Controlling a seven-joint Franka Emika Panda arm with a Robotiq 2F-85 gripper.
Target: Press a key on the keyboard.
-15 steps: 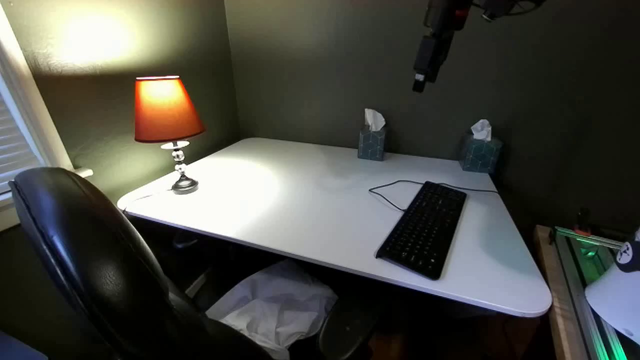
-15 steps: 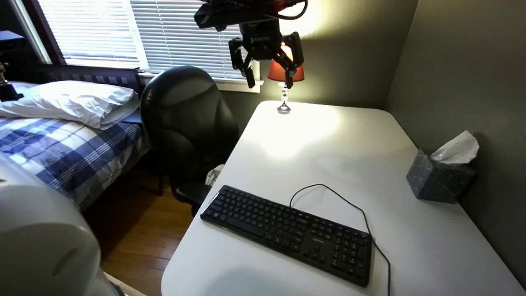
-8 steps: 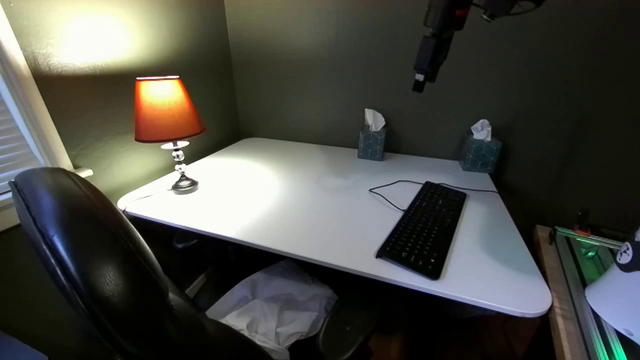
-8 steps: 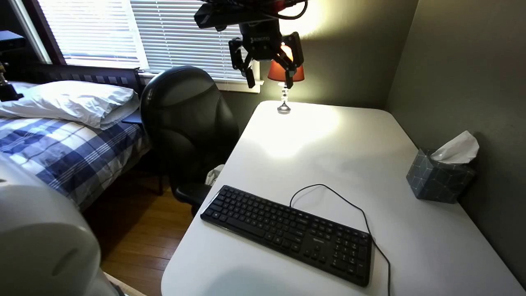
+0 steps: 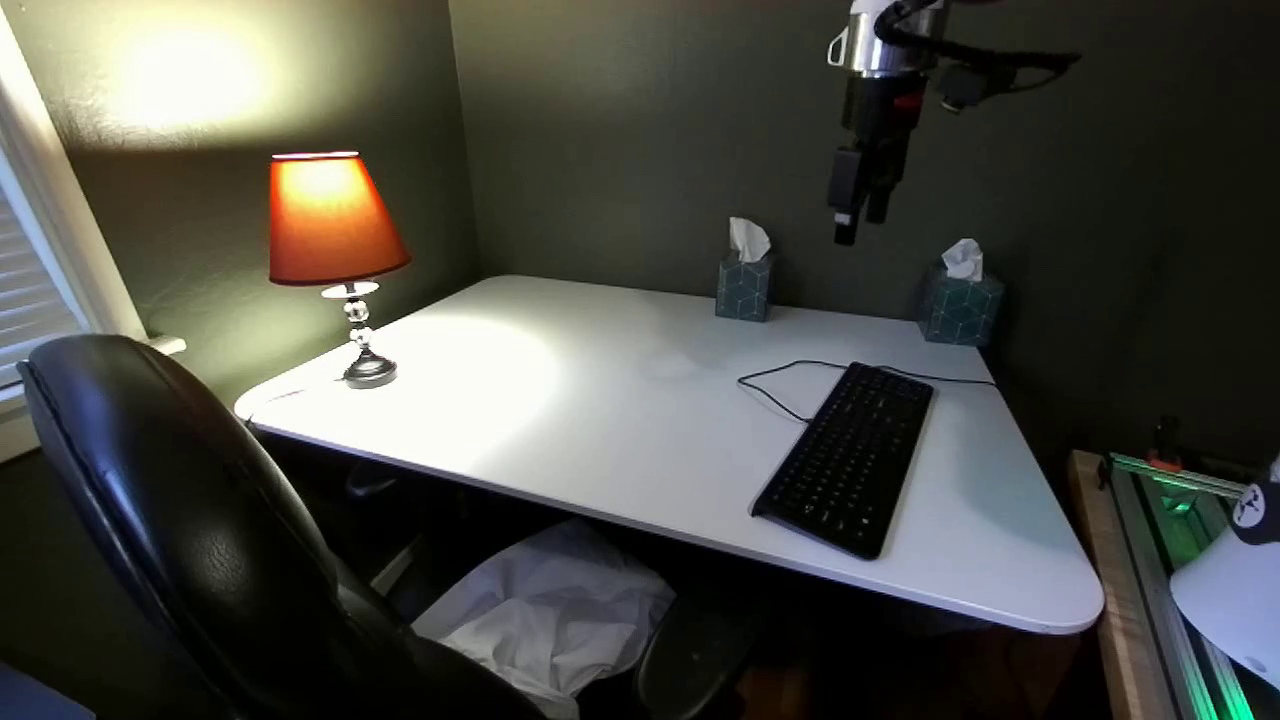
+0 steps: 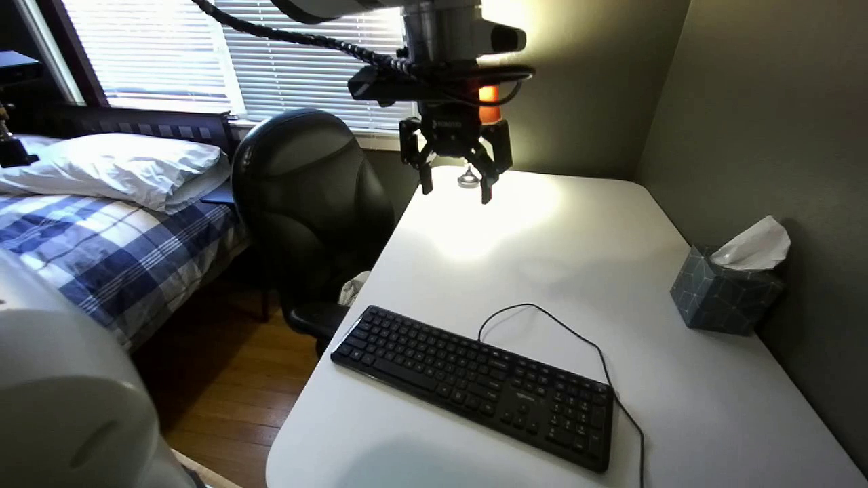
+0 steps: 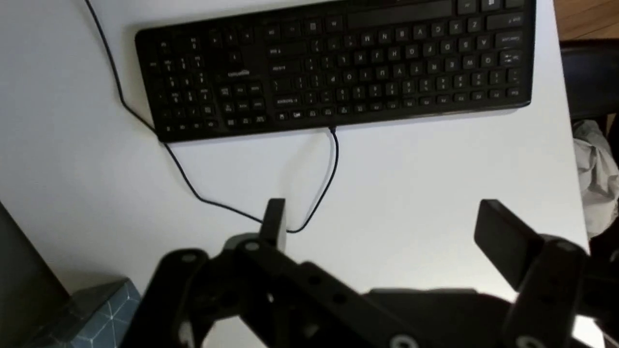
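I have the tool (image 6: 456,191) hanging above the desk (image 6: 597,230), its jaws spread wide apart. The black keyboard (image 6: 475,388) lies flat, one end just beside the edge nearest the chair (image 6: 310,190), near a rounded corner.

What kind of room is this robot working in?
Most likely a bedroom with a work corner: an exterior view shows a bed with a white pillow, and a keyboard lies on a desk with a chair beside it.
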